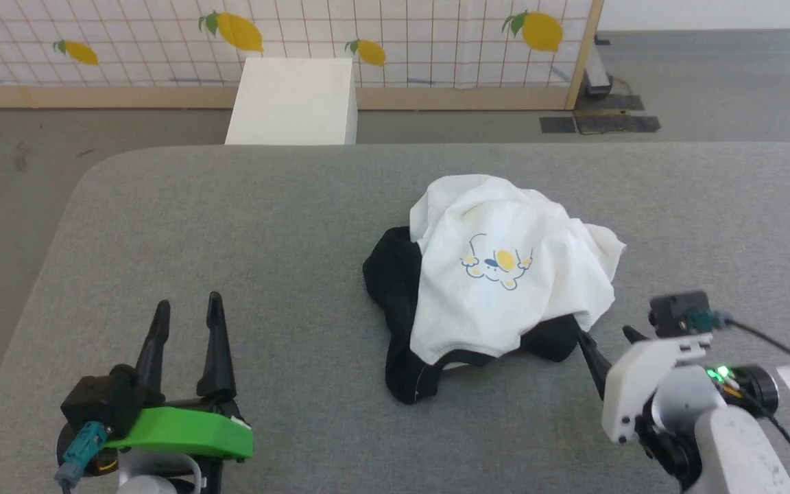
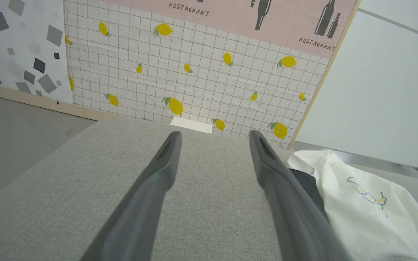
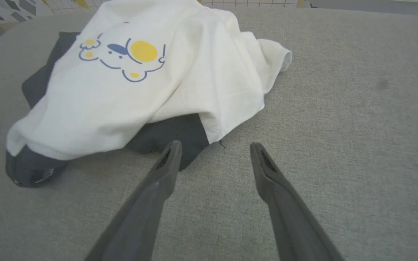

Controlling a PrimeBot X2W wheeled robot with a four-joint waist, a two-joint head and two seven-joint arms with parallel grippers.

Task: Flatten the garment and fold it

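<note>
Slumping soft and limp, the T-shirt (image 1: 498,274) looks best pinched at its black edge (image 3: 180,132) beside the right tool (image 3: 214,144), gaping empty like the left tool (image 1: 188,302).

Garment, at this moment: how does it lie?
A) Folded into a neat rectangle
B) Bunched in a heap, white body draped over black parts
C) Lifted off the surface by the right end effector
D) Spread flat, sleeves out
B: the garment sits crumpled on the grey surface, white fabric over black, while the right end effector stands open at its near edge, holding nothing.
</note>
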